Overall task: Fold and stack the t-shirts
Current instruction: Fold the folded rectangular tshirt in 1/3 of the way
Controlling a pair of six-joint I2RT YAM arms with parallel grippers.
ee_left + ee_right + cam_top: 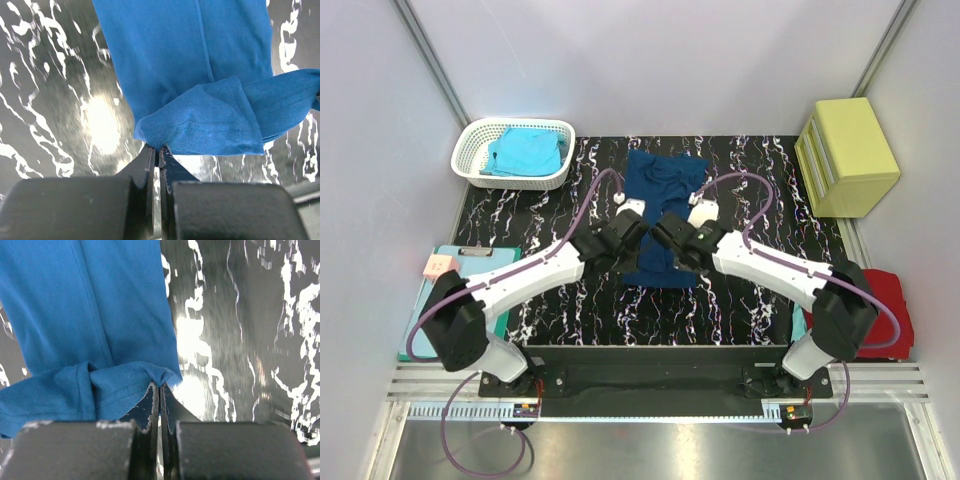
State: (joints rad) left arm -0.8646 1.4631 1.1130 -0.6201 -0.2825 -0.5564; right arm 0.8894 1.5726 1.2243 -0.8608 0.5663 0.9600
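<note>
Two corners pinched: left gripper [159, 149] clamped on the left hem corner of the navy t-shirt [665, 175], right gripper [159, 385] clamped on the right corner. Shirt lies mid black marbled mat [520, 210], stretching away from both, hem bunched at the fingertips

Bright overhead light w/ glare on mat [100, 125], blurry wrist-cam bg.
</note>
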